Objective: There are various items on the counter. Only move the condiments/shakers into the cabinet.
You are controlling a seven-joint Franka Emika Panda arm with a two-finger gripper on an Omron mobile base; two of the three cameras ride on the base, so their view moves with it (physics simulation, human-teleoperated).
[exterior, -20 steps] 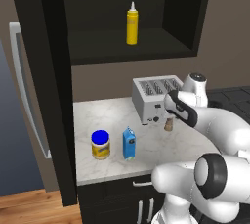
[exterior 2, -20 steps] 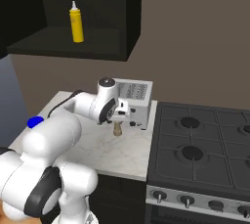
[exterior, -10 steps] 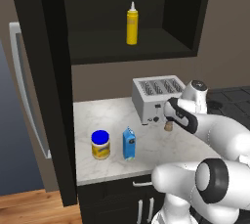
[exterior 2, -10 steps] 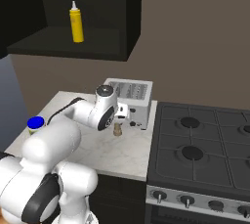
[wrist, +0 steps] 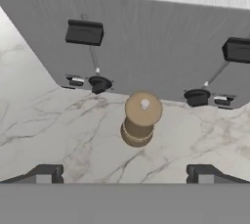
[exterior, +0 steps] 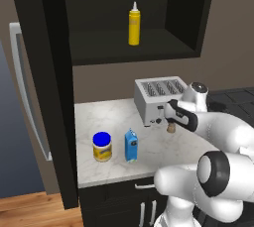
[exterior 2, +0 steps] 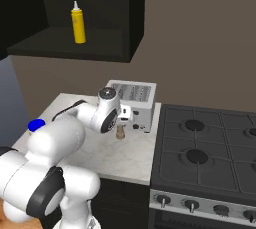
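Note:
The small tan shaker [wrist: 140,118] stands upright on the marble counter [exterior: 99,122] just in front of the toaster. My gripper [wrist: 124,174] hangs right above it, open, its fingertips [wrist: 46,174] wide on either side and touching nothing. From the base, the gripper [exterior: 170,119] sits just over the shaker [exterior: 171,129], which stands in the right base view [exterior 2: 120,133] under the hand [exterior 2: 121,122]. The yellow squeeze bottle [exterior: 134,24] stands on the shelf of the dark cabinet [exterior: 99,47]. The blue-lidded jar [exterior: 102,146] rests near the counter's front left.
A silver toaster [exterior: 158,98] stands close behind the shaker. A small blue carton [exterior: 130,145] stands beside the jar. A black stove [exterior 2: 210,148] adjoins the counter on the right. A steel fridge [exterior: 25,97] is at the far left.
The hand has come down a little toward the shaker, jaws still wide. Shaker, jar, carton and bottle have not moved.

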